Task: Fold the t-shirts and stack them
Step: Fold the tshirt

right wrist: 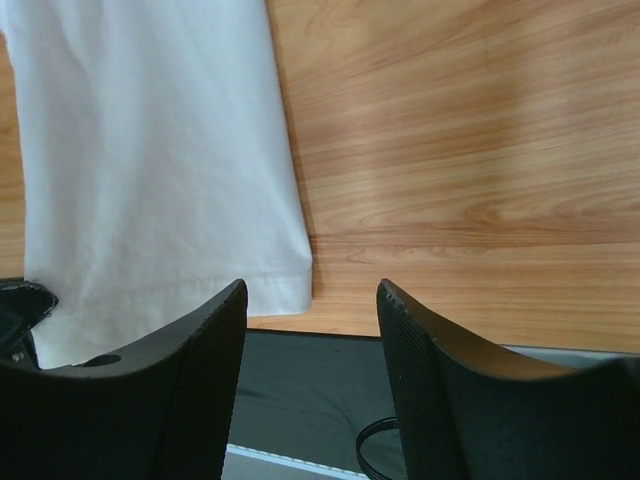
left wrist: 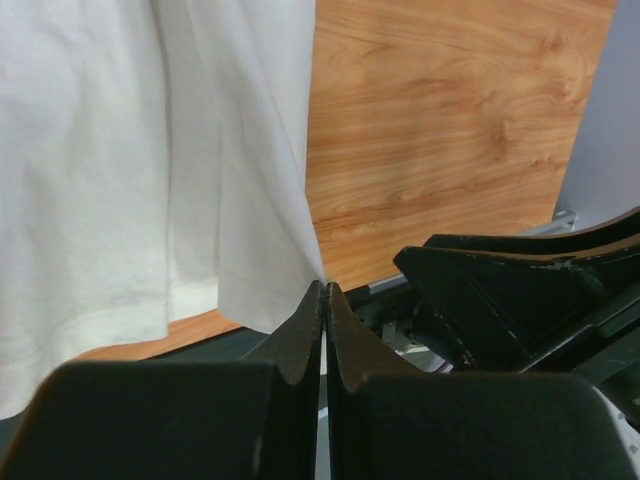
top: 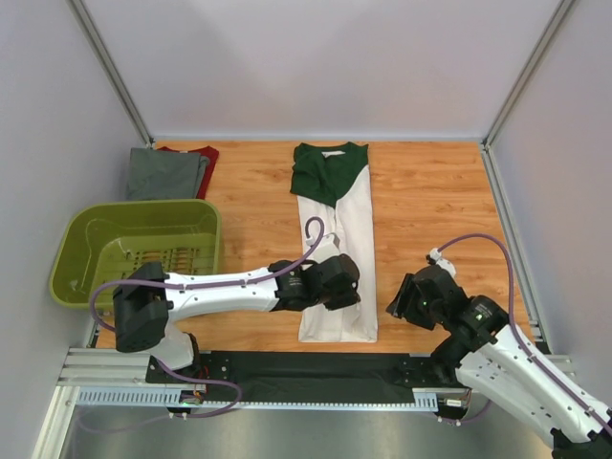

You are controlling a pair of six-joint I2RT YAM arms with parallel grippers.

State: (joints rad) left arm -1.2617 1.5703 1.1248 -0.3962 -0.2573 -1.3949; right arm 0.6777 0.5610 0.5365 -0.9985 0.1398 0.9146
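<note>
Fingers of the left gripper [left wrist: 322,295] are pressed together at the white t-shirt [top: 341,215]'s near hem, grip unclear. On the right gripper [right wrist: 311,300] they stand apart, just right of that hem. The shirt's length runs away from both.

The left arm [top: 229,283] stretches rightward with the left gripper [left wrist: 322,292] pinched shut; the right gripper [right wrist: 312,295] hangs open-jawed.

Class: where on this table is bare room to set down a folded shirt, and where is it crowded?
Free: the wood between the white shirt and the right wall, beyond the right gripper; also the strip between basket and white shirt. Crowded: far left, grey shirt over dark red shirt.
</note>
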